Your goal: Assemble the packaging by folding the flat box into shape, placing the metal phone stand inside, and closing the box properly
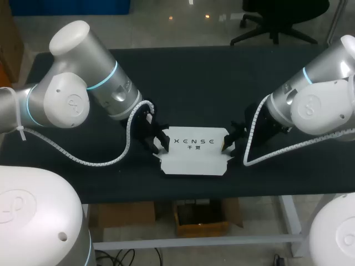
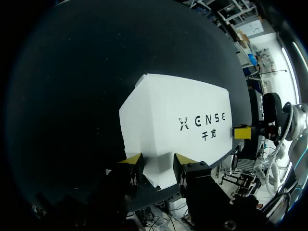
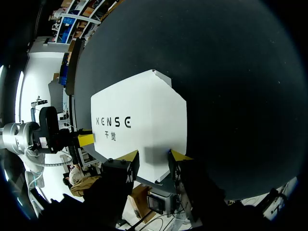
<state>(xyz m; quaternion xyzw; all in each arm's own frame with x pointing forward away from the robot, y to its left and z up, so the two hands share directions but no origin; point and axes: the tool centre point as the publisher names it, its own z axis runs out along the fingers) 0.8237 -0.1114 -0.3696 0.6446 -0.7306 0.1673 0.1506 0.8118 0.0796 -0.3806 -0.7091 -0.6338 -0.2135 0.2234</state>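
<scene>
On the black table (image 1: 194, 77), standing partly folded: white box (image 1: 194, 151), printed face up, one long flap with notched corners spread out on its near side. Partly shaped, by the look of it: walls already angled down, nothing tucked. No sign of the metal phone stand anywhere in these views, so not in the box and not in either claw. Left to do, judging from here: finishing the sides, loading the stand, shutting the lid, which is most of it. Now the arms. Left arm (image 1: 105, 83) reaching in low at the box's left end, left claw (image 2: 159, 161) pointing along the box with yellow tips apart, set at the end edge, the box end gripped between them as far as can be seen. Mirror image at the box's right end: right arm (image 1: 310, 94) angled inward, right claw (image 3: 154, 158) with tips likewise spread at that edge.
</scene>
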